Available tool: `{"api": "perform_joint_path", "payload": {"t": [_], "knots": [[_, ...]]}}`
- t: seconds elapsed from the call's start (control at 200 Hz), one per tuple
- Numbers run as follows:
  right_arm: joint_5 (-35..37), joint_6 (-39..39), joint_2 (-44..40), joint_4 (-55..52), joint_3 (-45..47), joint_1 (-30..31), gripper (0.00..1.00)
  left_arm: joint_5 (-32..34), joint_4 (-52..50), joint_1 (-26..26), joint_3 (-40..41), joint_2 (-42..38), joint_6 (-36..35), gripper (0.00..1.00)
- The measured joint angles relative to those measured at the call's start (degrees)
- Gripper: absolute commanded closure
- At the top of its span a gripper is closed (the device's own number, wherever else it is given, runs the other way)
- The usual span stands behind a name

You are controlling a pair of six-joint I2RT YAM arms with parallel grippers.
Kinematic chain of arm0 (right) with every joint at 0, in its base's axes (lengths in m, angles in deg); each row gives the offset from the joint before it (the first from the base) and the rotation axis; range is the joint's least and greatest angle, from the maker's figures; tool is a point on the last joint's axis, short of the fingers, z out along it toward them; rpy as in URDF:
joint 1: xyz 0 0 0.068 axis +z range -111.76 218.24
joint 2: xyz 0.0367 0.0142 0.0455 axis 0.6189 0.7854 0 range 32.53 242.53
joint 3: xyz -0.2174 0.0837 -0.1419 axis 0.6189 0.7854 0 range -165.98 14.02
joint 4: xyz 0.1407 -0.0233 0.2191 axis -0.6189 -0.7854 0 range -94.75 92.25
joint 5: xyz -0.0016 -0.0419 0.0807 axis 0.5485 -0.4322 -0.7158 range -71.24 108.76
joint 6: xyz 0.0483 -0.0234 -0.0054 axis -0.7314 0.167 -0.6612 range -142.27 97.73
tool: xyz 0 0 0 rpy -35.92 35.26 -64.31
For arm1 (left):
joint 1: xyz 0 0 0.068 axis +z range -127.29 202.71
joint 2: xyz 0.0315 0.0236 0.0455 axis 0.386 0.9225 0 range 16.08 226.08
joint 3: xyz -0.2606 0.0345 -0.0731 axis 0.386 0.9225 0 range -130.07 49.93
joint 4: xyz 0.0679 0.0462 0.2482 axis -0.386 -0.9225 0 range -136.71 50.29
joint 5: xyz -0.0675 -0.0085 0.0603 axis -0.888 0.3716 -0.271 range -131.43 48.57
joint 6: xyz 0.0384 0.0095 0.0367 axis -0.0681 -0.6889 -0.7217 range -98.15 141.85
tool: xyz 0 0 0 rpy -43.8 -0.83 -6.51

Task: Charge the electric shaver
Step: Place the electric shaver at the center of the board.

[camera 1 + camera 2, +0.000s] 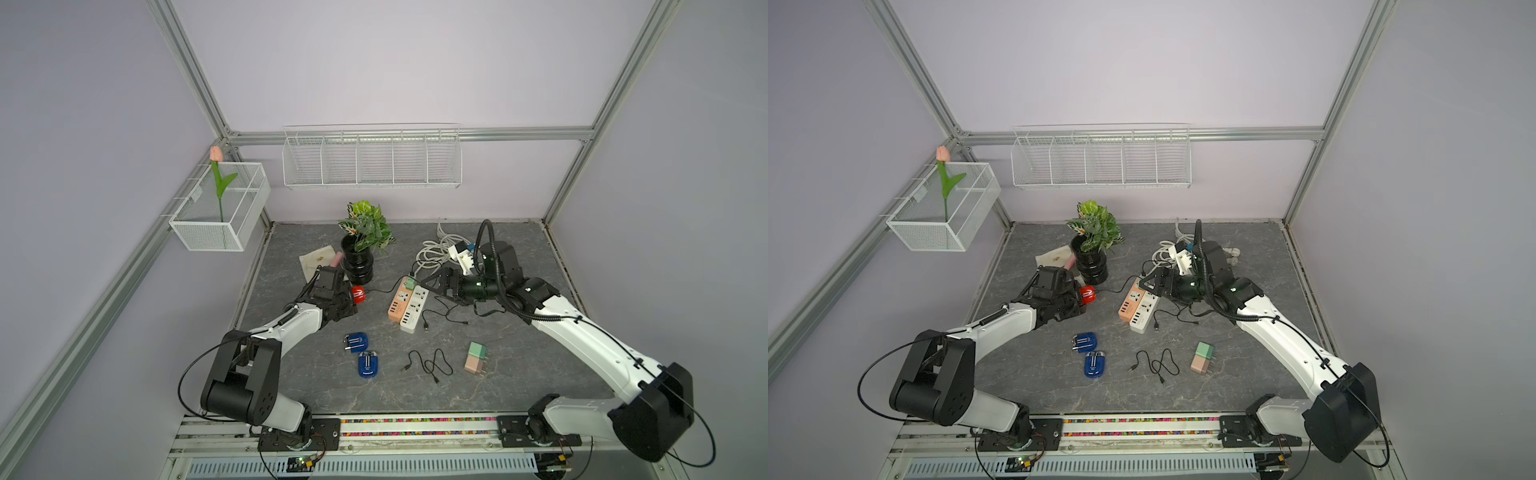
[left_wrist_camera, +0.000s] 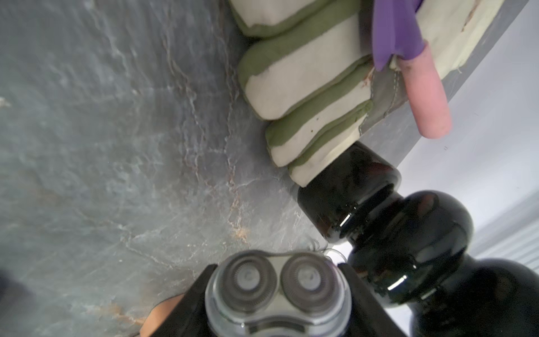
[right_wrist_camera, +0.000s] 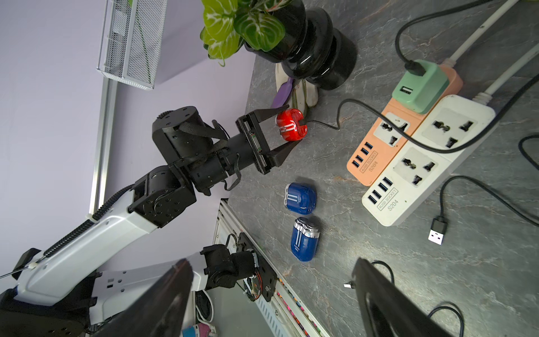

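As far as the frames show, the charging link already looks made. The red shaver point(image 3: 291, 127) sits clamped between the fingers of the left gripper point(image 3: 291, 126) near the black vase point(image 3: 315, 49), and a black cable point(image 3: 338, 116) runs from its end across the table. The cable ends at the green adapter point(image 3: 420, 87), which is seated in the far socket of the orange power strip point(image 3: 379, 140). In the left wrist view the shaver's twin rotary heads fill the space between the dark fingers, so the grip reads as firm. I cannot tell whether the shaver rests on the table or hangs just above it. The right gripper point(image 3: 271, 260) has its jaws spread wide with nothing between them. It hovers over the white power strip point(image 1: 409, 309), which lies flush against the orange one. My judgement is that the plugging work is done at both ends, though how fully the small connector is seated in the shaver is too fine to confirm. No charging light can be made out either. What seems left is to set the shaver down, let go of it and draw both arms clear without tugging the cable. Two blue shavers point(image 3: 300, 198) point(image 3: 304, 239), a spare cable with a white USB plug point(image 3: 437, 233) and a pair of adapters point(image 1: 476, 357) lie untouched nearer the rail.
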Motion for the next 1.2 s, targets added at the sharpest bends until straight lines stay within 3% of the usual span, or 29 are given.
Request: {"api": "perform_joint_path", "payload": {"t": [0.23, 0.58, 0.735, 1.2], "knots": [[-0.3, 0.4, 0.0, -0.6, 0.3, -0.5, 0.11, 1.2, 3.8, -0.5, 0.2, 5.4, 0.0, 1.00], [-0.7, 1.2, 0.1, -1.4, 1.4, -1.6, 0.12, 2.3, 7.4, -1.1, 0.8, 7.4, 0.0, 0.97], [-0.9, 1.3, 0.2, -1.3, 1.5, -1.9, 0.13, 2.6, 8.5, -1.5, 0.9, 7.8, 0.0, 1.00], [1.8, 3.4, 6.9, -5.8, 3.9, -4.3, 0.33, 4.3, 10.5, 1.0, 7.1, 2.6, 0.4, 0.98]]}}
